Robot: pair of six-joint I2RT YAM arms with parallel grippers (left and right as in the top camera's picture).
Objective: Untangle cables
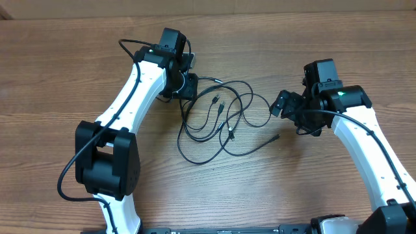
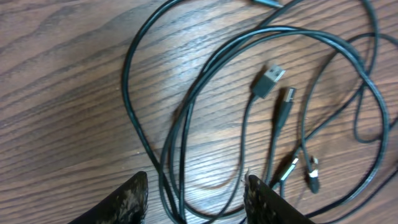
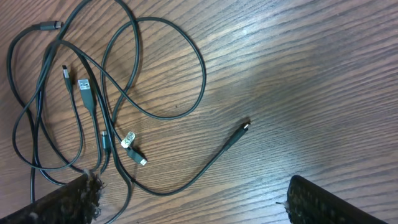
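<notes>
My left tool (image 2: 194, 190) stands half open, straddling strands of the dark cables (image 2: 268, 81). My right tool (image 3: 189, 196) is wide, holding nothing. Beyond, the cables lie looped and crossed on the table (image 1: 65, 58) between both.

The cables (image 1: 218, 120) lie heaped at the middle of the table (image 1: 58, 58), with the left gripper (image 1: 188, 88) over the heap's far left edge, the right gripper (image 1: 281, 104) just beside its right edge, and one loose plug (image 1: 277, 137) in front of that gripper.
</notes>
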